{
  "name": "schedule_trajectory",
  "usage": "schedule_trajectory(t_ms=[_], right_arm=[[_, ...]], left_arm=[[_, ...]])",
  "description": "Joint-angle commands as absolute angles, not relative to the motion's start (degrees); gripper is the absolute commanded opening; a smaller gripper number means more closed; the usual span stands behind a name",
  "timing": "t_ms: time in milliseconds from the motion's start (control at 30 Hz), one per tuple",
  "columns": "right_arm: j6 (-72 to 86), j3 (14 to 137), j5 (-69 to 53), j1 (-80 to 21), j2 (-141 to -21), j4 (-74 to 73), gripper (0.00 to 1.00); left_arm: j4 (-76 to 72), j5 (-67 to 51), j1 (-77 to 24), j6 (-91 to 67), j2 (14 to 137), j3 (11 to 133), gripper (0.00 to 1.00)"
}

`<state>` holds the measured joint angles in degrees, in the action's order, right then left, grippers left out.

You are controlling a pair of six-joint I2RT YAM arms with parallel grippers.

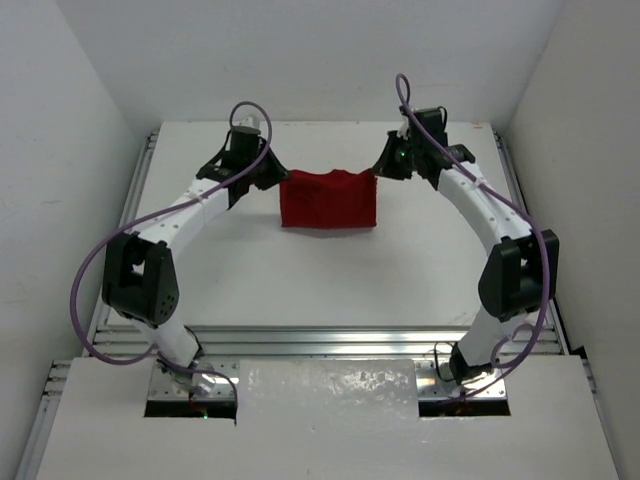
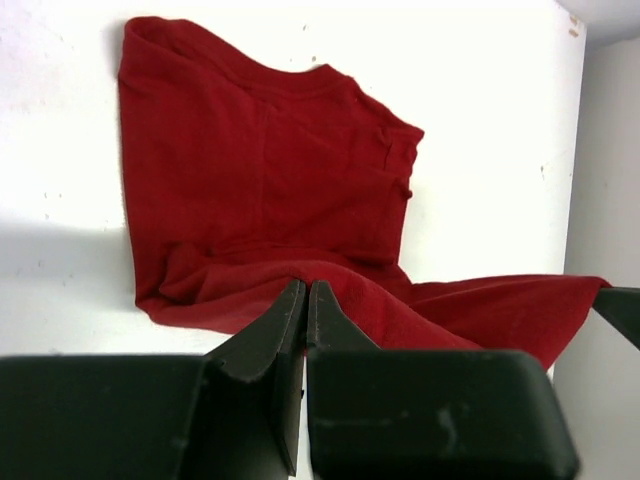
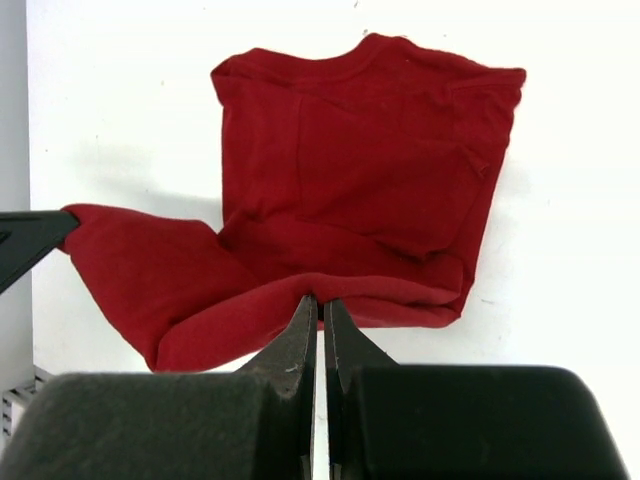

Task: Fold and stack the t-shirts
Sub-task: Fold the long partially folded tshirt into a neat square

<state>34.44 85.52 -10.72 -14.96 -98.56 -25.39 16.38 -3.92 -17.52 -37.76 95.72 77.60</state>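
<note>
The dark red t-shirt (image 1: 328, 200) hangs partly folded over the far middle of the white table. Its far edge is lifted and stretched between both grippers. My left gripper (image 1: 276, 179) is shut on the cloth at the shirt's left top corner. My right gripper (image 1: 377, 173) is shut on the right top corner. In the left wrist view the closed tips (image 2: 306, 287) pinch a raised fold of the t-shirt (image 2: 260, 170). In the right wrist view the closed tips (image 3: 321, 301) pinch the t-shirt (image 3: 370, 150) the same way. The folded body hangs down, collar away from each camera.
White walls close in the table (image 1: 330, 270) on the left, right and back. Metal rails (image 1: 330, 338) run along the near edge and both sides. A crinkled clear sheet (image 1: 328, 388) lies between the arm bases. The opposite gripper's black finger (image 3: 25, 240) shows at the frame edge.
</note>
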Motion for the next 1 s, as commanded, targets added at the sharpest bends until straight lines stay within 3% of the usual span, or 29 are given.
schedule_trajectory(t_ms=[0,600,967], right_arm=[[33.49,91.22,-11.16,-14.42,-100.54,-24.78,0.00],[30.15,123.11,-12.66,-11.52,-126.90,-31.99,0.00],[28.21,124.37,-14.15,-10.20,-138.69,-21.90,0.00]], left_arm=[[14.76,-5.01,-16.26,-37.00,96.85,81.29,0.00],[15.82,-9.23,-10.55,-35.68,117.76,101.07,0.00],[7.83,-12.92,-8.97,-35.86,130.42,108.19,0.00]])
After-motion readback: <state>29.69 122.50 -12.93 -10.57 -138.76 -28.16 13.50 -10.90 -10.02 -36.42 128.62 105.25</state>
